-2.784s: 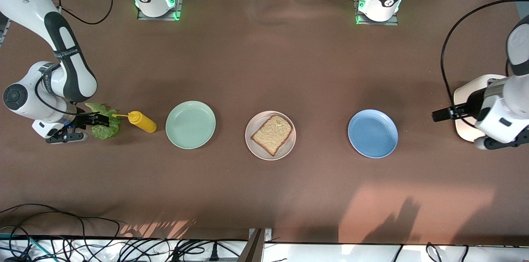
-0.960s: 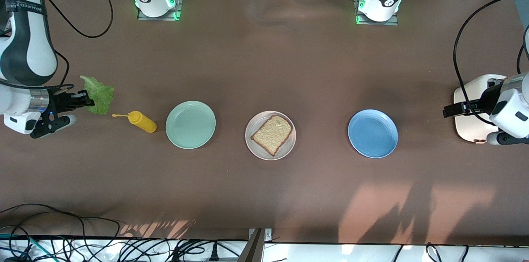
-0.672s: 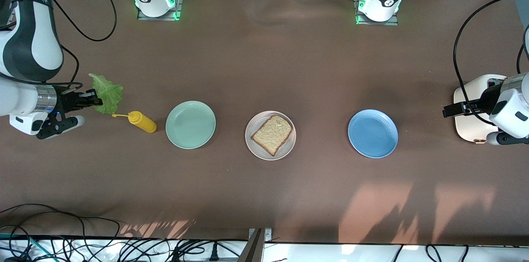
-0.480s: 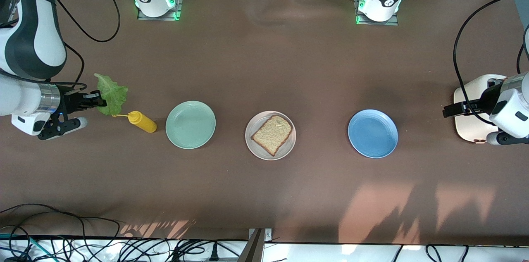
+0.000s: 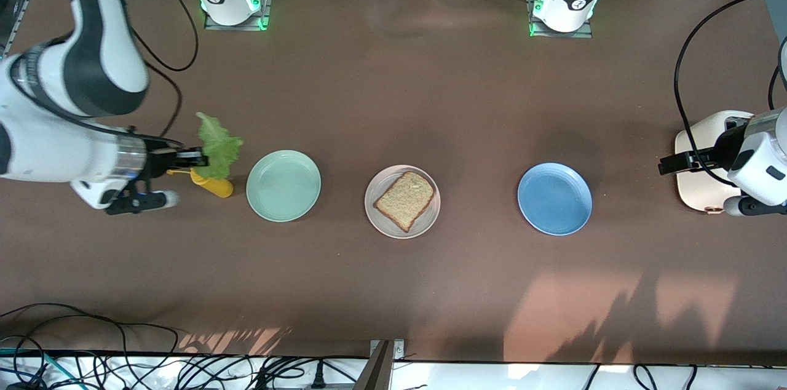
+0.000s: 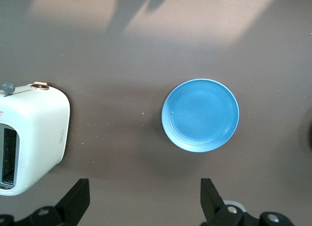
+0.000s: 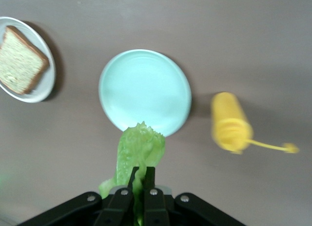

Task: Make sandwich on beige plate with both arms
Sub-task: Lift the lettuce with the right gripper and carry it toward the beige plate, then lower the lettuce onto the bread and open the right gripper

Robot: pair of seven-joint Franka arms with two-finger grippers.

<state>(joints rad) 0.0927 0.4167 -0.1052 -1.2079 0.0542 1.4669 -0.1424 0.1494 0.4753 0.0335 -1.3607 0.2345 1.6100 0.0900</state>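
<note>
The table (image 5: 393,101) carries a toaster (image 5: 701,150), three plates and a mustard bottle (image 5: 212,182). On the beige plate (image 5: 384,218) lies one bread slice (image 5: 406,200), so the lettuce step looks in hand: the right gripper (image 5: 198,158), pinched shut on the lettuce (image 5: 218,145), hangs over the bottle and must carry it over the green plate (image 5: 283,186). The left gripper (image 6: 145,199), jaws spread and empty, waits over the toaster. No second slice shows; the toaster is partly cut off.

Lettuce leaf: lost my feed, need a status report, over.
Right gripper shut on lettuce leaf, airborne above mustard bottle. Left gripper open, waiting by toaster. Bread slice on beige plate. Mint-green plate lies between.
</note>
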